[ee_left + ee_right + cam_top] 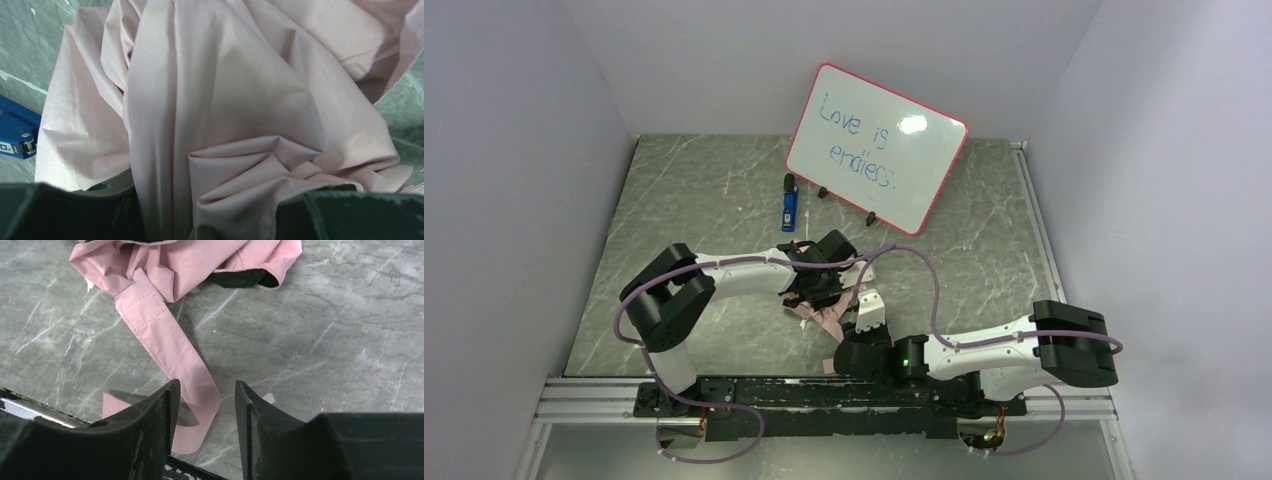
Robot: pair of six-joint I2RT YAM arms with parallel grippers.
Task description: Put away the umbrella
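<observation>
Soft, even overhead light filling the pale-walled cell, a bright glare spot shining on the whiteboard, arms casting faint shadows on the grey table, umbrella fabric showing gently shaded folds up close, dark foreground blurring along the left wrist view's bottom edge.

Umbrella: compact, pale pink thin fabric, collapsed into loose crumpled folds, not wrapped. Lies mid-table, toward the near edge. Flat stitched closure strap trails nearward, end curled over.
</observation>
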